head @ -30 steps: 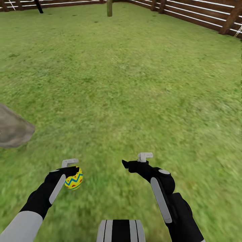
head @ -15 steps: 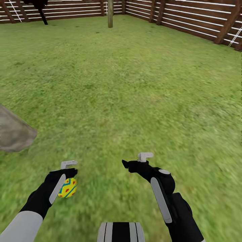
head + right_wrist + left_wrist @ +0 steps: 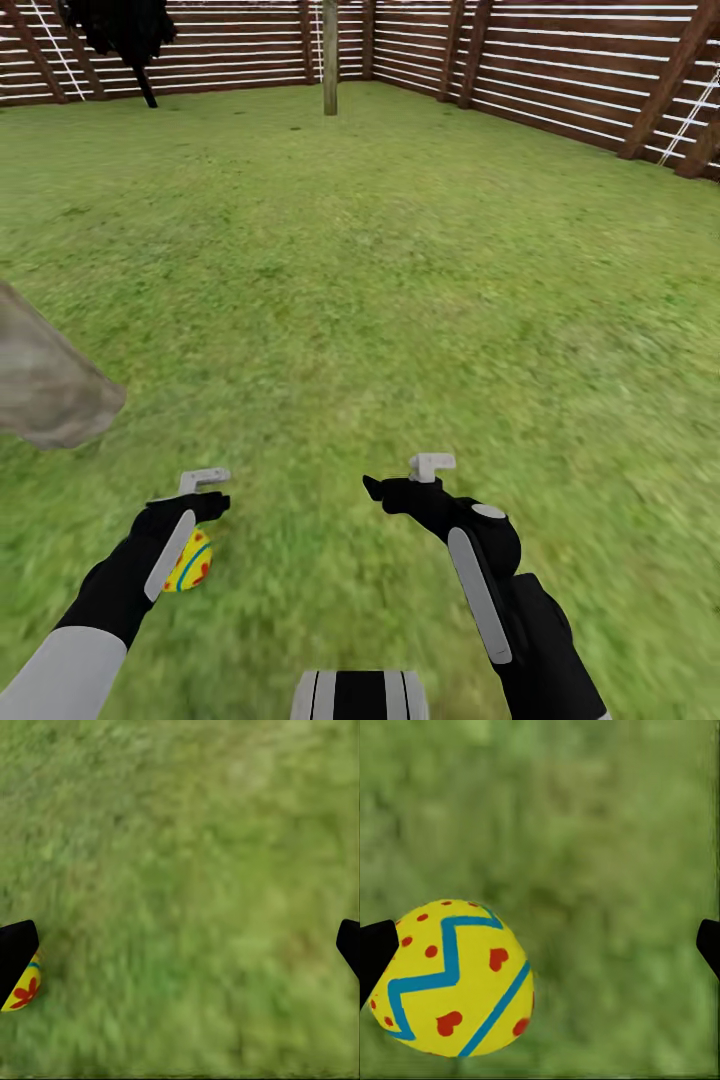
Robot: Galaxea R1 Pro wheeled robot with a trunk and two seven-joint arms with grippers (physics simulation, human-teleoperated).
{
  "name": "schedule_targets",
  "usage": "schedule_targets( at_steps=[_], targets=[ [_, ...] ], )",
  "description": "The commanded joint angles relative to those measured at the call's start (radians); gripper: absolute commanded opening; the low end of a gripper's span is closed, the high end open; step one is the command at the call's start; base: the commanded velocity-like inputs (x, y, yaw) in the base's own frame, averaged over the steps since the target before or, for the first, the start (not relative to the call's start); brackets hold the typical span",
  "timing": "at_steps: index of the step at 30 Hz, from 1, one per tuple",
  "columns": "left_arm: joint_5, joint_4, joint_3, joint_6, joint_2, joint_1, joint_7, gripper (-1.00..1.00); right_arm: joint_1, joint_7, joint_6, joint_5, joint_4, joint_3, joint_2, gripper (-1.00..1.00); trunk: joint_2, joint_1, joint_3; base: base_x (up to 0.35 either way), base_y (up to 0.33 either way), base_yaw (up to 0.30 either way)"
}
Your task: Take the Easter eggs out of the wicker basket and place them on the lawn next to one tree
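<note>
A mottled grey-brown trunk stands ahead-left of the left gripper, which is spread wide; the smooth yellow egg, zigzag-banded and red-dotted, lies just below it against one finger. The right gripper gapes empty over blurry grass.

Egg has dropped out of the left gripper: 1 s ago it sat between the fingers, now it's lower, at 6 o'clock of them, partly behind the arm. In the left wrist view the fingers stand wide, egg beside one. Camera tilted up: more fence and the black tree visible at 11 o'clock.
</note>
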Motion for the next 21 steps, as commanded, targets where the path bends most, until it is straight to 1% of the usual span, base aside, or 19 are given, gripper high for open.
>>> schedule_targets(
  at_steps=[1, 4, 6, 13, 16, 21],
  targets=[
    [0.009, -0.011, -0.003, 0.005, 0.001, 0.000, 0.010, 1.00, 0.000, 0.003, 0.005, 0.002, -0.001, -0.001, 0.000, 1.00, 0.000, -0.001, 0.003, -0.332, 0.000, 0.000],
    [0.008, -0.023, -0.003, 0.009, 0.002, 0.000, 0.010, 1.00, 0.000, 0.003, 0.006, 0.002, -0.001, 0.003, 0.000, 1.00, 0.001, -0.003, 0.015, -0.332, 0.000, 0.000],
    [0.008, -0.037, -0.003, 0.013, 0.003, 0.000, 0.010, 1.00, 0.000, 0.003, 0.006, 0.002, -0.001, 0.005, 0.000, 1.00, 0.001, -0.003, 0.023, -0.198, 0.000, 0.000],
    [0.008, -0.051, -0.004, 0.017, 0.002, -0.001, 0.010, 1.00, 0.000, 0.003, 0.008, 0.002, -0.001, 0.007, 0.002, 1.00, 0.003, -0.007, 0.050, -0.037, 0.000, 0.022],
    [0.008, -0.051, -0.006, 0.017, 0.001, 0.000, 0.011, 1.00, 0.000, 0.003, 0.008, 0.002, -0.001, 0.007, 0.002, 1.00, 0.003, -0.008, 0.063, -0.002, 0.000, 0.204],
    [0.008, -0.052, -0.007, 0.018, 0.001, 0.000, 0.011, 1.00, 0.000, 0.003, 0.008, 0.002, 0.000, 0.007, 0.003, 1.00, 0.005, -0.010, 0.083, 0.000, 0.000, 0.275]
  ],
)
